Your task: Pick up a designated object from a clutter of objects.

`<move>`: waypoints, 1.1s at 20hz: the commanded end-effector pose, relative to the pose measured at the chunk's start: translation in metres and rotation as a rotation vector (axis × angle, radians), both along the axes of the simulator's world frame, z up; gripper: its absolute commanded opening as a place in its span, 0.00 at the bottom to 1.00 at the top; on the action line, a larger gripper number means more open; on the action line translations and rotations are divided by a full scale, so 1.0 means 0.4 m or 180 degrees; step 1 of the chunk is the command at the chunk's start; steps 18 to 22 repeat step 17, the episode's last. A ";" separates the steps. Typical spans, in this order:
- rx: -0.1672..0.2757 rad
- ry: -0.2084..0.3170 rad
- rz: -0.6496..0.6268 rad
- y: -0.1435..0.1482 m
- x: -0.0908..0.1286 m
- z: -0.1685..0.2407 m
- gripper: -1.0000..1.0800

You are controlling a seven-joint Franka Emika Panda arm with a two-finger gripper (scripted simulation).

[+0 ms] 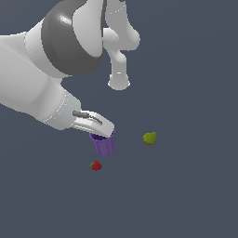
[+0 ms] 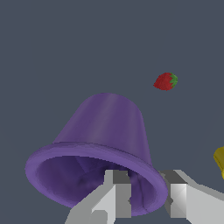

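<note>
The purple cup (image 1: 104, 144) is a small tapered cylinder with its open mouth up, directly under my gripper (image 1: 103, 131). In the wrist view the cup (image 2: 105, 127) takes up the lower middle of the picture. My gripper (image 2: 148, 194) straddles its rim, one finger inside the mouth and one outside the wall, shut on the rim. I cannot tell whether the cup rests on the ground or hangs just above it. The red strawberry (image 1: 96, 165) lies close below the cup in the exterior view and also shows in the wrist view (image 2: 166, 81).
A green lumpy fruit (image 1: 149, 138) lies to the exterior view's right of the cup. A sliver of the yellow cup (image 2: 220, 161) shows at the edge of the wrist view; the exterior view does not show it. The ground is plain dark grey.
</note>
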State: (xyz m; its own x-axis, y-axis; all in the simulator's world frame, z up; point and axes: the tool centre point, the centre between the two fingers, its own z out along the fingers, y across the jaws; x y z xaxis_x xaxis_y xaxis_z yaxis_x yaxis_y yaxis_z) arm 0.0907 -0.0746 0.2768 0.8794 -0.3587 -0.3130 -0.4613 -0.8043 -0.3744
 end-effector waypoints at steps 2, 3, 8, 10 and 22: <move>0.0005 -0.0176 0.0033 -0.085 -0.015 0.092 0.00; 0.0007 -0.0221 0.0041 -0.107 -0.019 0.115 0.00; 0.0019 -0.0404 0.0073 -0.199 -0.037 0.209 0.00; 0.0023 -0.0452 0.0081 -0.223 -0.041 0.234 0.00; 0.0034 -0.0506 0.0088 -0.252 -0.045 0.261 0.00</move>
